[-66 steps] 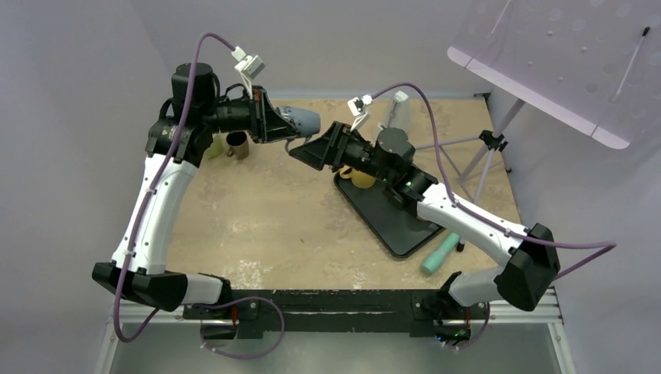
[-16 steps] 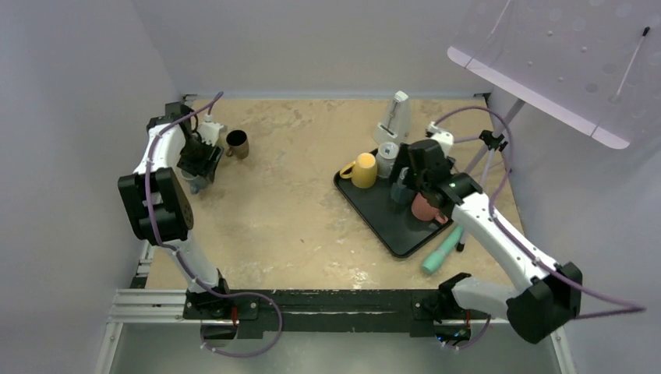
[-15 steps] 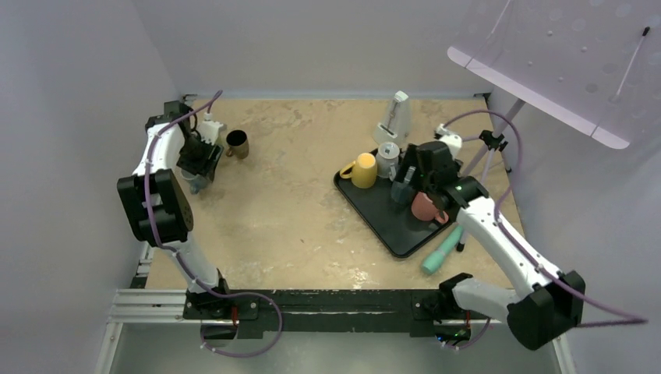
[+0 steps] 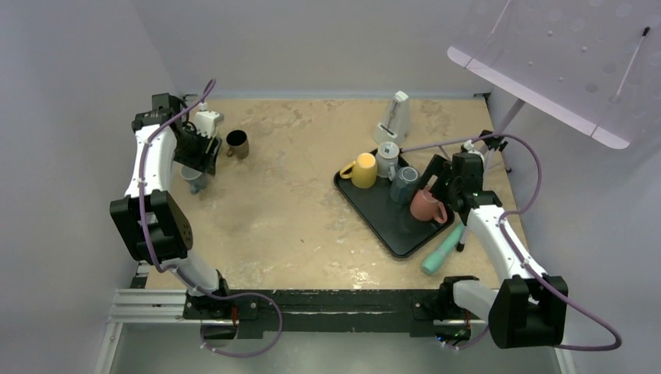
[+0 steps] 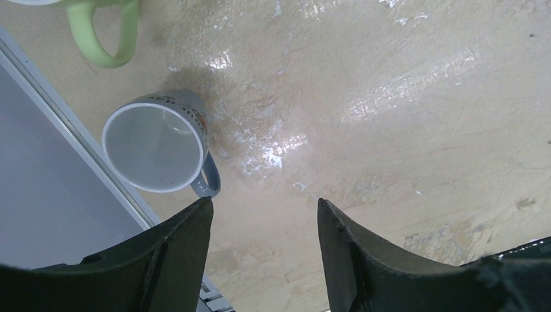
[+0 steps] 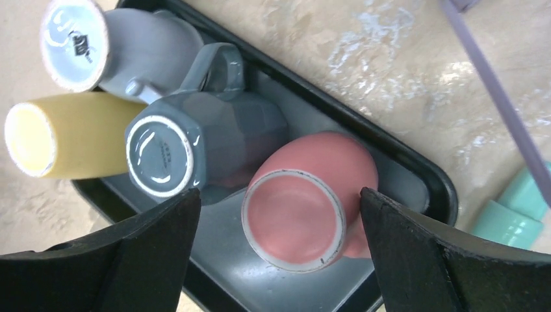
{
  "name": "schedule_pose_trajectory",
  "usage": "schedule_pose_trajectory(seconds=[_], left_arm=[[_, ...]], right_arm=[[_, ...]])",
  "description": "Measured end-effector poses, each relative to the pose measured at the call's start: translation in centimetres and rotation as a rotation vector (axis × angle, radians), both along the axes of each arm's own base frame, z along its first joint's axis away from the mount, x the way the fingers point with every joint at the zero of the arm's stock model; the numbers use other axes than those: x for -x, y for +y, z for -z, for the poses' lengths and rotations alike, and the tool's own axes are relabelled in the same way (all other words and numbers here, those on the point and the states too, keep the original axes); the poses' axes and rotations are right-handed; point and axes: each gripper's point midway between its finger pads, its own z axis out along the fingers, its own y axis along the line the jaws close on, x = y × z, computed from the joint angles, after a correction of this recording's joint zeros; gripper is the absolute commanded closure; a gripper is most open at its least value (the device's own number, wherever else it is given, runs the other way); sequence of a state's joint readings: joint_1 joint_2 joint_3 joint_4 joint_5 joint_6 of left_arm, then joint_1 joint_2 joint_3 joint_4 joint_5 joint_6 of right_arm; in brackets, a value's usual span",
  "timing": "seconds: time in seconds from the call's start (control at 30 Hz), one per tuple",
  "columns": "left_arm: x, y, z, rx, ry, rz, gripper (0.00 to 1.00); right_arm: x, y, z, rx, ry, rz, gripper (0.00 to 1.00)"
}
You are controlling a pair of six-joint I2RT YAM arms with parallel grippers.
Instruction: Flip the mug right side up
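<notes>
Two pincers hang with jaws spread wide, neither one gripping anything. The left pincer hovers, fingers down, over the bare surface well to the left of the black tray. Just beside its left finger stands the blue-grey mug, right side up. Its open mouth faces the wrist camera, its handle is turned toward the pincer, and nothing touches it. The mug sits at the edge of the surface farthest from the tray. A green handle, its mug cut off by the frame, shows near the blue-grey mug, equally far from the tray. A dark brown mug stands on the tray-ward side of the left pincer, though much nearer to that pincer than to the tray.

The right pincer hangs above the right half of the tray. From the wrist camera its fingers frame the pink mug, which rests on the tray with its base up. Pressed against it is a dark grey mug, also base up. Behind that one come a pale grey mug, base up, and a yellow mug at the tray's left corner. A teal object lies off the tray, just beside its near right edge. A metronome stands just beyond the tray's far corner.
</notes>
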State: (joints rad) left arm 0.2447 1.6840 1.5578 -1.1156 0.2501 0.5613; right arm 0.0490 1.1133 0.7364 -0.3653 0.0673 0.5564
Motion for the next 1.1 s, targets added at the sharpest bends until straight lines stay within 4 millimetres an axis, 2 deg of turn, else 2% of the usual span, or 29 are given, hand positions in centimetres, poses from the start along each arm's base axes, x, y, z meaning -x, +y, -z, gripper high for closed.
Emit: schedule_pose_trajectory(seconds=[0.17, 0.3, 0.37, 0.47, 0.57, 0.8, 0.97, 1.03, 1.1], left_arm=[[0.1, -0.3, -0.6, 0.01, -0.018, 0.005, 0.35], [0.0, -0.6, -0.6, 0.028, -0.021, 0.01, 0.36], [0.1, -0.9, -0.6, 0.042, -0.018, 0.013, 0.35], [0.2, -1.3, -0.9, 0.066, -0.013, 0.012, 0.35], [-0.1, -1.5, -1.4, 0.081, -0.025, 0.007, 0.35], [-0.1, -2.1, -1.8, 0.113, -0.026, 0.014, 0.35], [0.1, -2.3, -1.8, 0.122, -0.018, 0.016, 0.35], [0.2, -2.4, -1.8, 0.124, -0.018, 0.016, 0.35], [0.2, -2.5, -1.8, 0.129, -0.018, 0.018, 0.36]], right_arm=[[0.5, 1.5, -0.1, -0.075, -0.025, -0.048, 0.14], [2.3, 3.3, 0.4, -0.17, -0.045, -0.078, 0.16], [3.4, 4.9, 0.6, -0.202, -0.039, -0.109, 0.17], [5.0, 8.8, 0.2, -0.241, -0.028, -0.217, 0.16], [6.4, 11.4, 0.6, -0.228, 0.034, -0.294, 0.15], [7.5, 12.0, 3.0, -0.043, 0.166, -0.297, 0.16], [8.1, 14.3, 2.7, 0.042, 0.156, -0.337, 0.19], [8.1, 15.2, 2.5, 0.059, 0.14, -0.348, 0.25], [7.9, 15.0, 3.0, 0.088, 0.137, -0.327, 0.32]])
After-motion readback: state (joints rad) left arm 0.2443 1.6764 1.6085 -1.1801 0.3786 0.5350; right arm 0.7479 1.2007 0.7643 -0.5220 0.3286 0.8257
